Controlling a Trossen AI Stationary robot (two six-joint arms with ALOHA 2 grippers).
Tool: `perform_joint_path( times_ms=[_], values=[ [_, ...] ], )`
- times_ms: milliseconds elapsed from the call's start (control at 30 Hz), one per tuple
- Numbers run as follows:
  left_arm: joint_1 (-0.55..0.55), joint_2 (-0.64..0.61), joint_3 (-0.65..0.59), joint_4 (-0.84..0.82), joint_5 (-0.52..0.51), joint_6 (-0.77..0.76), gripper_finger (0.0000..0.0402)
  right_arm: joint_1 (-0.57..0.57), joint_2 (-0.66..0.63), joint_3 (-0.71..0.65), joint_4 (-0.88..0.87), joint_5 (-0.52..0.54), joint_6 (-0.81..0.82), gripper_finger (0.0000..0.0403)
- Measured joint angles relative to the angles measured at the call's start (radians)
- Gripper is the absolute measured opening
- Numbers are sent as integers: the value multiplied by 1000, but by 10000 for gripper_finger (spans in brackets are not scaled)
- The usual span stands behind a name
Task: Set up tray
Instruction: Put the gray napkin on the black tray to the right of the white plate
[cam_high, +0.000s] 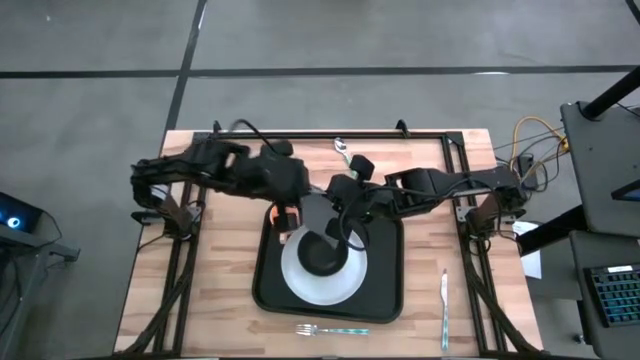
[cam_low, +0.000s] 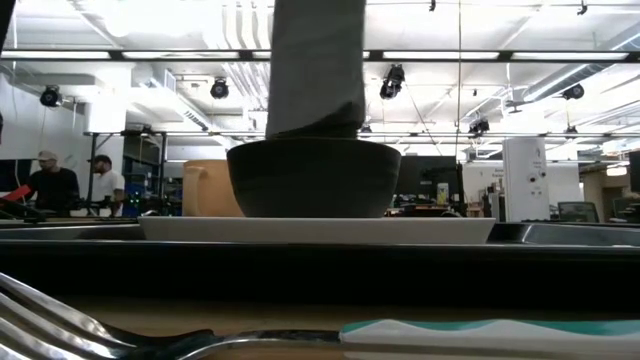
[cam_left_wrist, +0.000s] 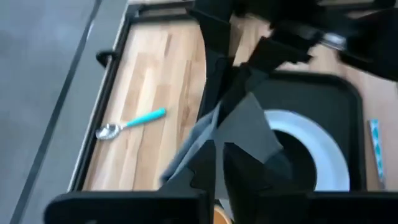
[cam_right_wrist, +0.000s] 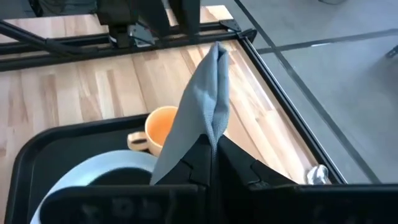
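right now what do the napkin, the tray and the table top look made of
Napkin: grey woven cloth, matte; it folds and drapes. Tray: black, slightly glossy, probably moulded plastic with rounded corners. Table top: light wood, with visible planks and grain.

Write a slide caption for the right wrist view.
Right end effector shut on napkin above tray, orange mug behind.

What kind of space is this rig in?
Likely an industrial lab or workshop, not a dining room: an open ceiling with hanging lights, people at benches in the background, and a grey concrete floor around the wooden table.
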Motion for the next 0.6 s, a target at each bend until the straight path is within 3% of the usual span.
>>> perform_joint_path(
  times_ms=[267,600],
  values=[
    [1,-87,0,8,-55,10,73,54,-51,-3,-141,80,83,8],
    [1,-160,-1,-3,-60,9,79,236,-140,-121,-209,112,286,8]
  ],
)
